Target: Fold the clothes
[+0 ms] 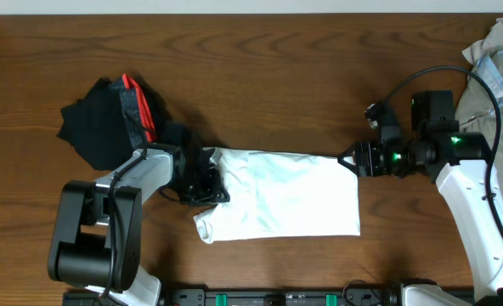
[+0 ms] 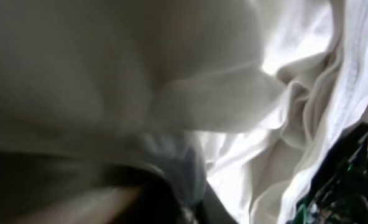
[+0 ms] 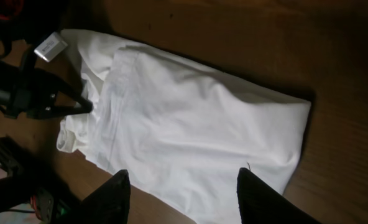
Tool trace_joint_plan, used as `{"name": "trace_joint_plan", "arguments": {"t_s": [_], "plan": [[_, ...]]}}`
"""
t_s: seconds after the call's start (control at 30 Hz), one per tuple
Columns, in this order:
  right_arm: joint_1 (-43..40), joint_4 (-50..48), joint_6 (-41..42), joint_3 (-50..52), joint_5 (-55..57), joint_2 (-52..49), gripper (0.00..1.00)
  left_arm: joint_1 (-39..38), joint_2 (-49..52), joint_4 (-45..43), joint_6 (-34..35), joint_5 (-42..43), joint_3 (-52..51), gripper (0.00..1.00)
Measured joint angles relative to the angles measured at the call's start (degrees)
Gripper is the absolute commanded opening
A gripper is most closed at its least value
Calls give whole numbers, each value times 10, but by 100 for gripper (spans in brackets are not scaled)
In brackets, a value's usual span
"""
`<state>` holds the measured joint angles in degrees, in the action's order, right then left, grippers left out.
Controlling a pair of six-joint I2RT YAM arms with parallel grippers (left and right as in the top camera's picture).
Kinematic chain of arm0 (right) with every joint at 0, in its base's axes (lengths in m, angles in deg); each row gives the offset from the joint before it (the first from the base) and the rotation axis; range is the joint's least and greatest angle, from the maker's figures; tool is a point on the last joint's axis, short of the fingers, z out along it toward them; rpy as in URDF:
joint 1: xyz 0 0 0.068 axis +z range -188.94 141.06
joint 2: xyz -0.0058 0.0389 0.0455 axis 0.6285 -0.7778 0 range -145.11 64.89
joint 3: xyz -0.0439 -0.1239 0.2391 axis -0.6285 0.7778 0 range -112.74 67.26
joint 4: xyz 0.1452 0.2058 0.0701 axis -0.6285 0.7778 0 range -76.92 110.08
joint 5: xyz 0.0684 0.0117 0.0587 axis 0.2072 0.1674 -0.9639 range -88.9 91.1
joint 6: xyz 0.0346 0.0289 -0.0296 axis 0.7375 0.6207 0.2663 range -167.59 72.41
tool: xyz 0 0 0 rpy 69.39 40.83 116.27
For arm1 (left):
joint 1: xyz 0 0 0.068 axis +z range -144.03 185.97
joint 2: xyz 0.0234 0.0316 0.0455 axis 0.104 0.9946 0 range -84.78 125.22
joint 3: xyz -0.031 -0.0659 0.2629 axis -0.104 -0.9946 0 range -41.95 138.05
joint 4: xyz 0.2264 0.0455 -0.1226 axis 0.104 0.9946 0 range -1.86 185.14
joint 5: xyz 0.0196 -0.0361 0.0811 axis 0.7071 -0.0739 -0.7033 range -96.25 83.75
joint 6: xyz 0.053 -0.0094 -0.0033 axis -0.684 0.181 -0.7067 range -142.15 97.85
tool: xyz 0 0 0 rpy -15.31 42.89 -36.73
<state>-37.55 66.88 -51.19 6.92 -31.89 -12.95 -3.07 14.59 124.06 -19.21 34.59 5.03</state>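
Note:
A white T-shirt (image 1: 285,200) lies on the wooden table, folded into a long strip. My left gripper (image 1: 207,180) is at its left end, shut on the bunched fabric there. White cloth (image 2: 296,93) fills the left wrist view. From the right wrist view, the left gripper (image 3: 84,107) pinches the shirt's edge. My right gripper (image 1: 349,159) hovers at the shirt's upper right corner, open, its fingertips (image 3: 119,190) spread above the shirt (image 3: 196,124) and holding nothing. A black garment with a grey-and-red band (image 1: 98,127) lies at the left. A khaki one (image 1: 498,76) sits at the far right.
The left arm's base (image 1: 90,234) stands at the front left. The right arm (image 1: 481,212) reaches in from the front right, with a black cable (image 1: 430,76) looping over it. A small silver-white block on the left gripper shows at the shirt's far end.

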Motion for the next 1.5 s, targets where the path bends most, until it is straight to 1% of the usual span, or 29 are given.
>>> {"name": "trace_joint_plan", "arguments": {"t_s": [0.1, 0.27, 0.37, 0.43, 0.5, 0.67, 0.83, 1.0, 1.2, 1.27, 1.33, 1.4, 1.43, 1.47, 1.5], "plan": [[0, 0, 0, 0, 0, 0, 53, -1, -25, 64, 0, -21, 24, 6], [0, 0, 0, 0, 9, 0, 53, -10, -109, 170, 0, -77, 130, 6], [0, -1, 0, 0, 14, 0, 53, -36, -144, 224, 0, -117, 207, 6], [0, -2, 0, 0, 16, 0, 53, -59, -153, 238, 3, -138, 237, 6], [0, -4, 0, 0, 17, 0, 53, -93, -156, 241, 12, -162, 252, 6], [0, -4, 2, 0, 28, 0, 52, -178, -142, 242, 45, -213, 254, 6], [-12, -2, 20, 0, 48, 0, 53, -258, -101, 229, 78, -263, 254, 6], [-30, 0, 36, 0, 58, 0, 53, -317, -44, 179, 103, -282, 254, 6], [-46, 8, 44, 0, 61, 0, 53, -358, -2, 114, 123, -289, 254, 7], [-53, 9, 45, 0, 62, 0, 54, -365, 3, 92, 125, -289, 254, 11], [-54, 9, 45, 0, 63, 0, 54, -371, 5, 70, 129, -290, 254, 12], [-54, 10, 45, 0, 63, 0, 54, -377, 5, 42, 134, -291, 254, 17], [-54, 10, 46, 0, 63, 0, 54, -379, 5, 31, 136, -291, 254, 25], [-54, 10, 46, 0, 63, 0, 54, -382, 5, 17, 137, -292, 254, 35], [-54, 10, 46, 0, 64, 0, 54, -386, 6, 3, 146, -293, 254, 43]]}}
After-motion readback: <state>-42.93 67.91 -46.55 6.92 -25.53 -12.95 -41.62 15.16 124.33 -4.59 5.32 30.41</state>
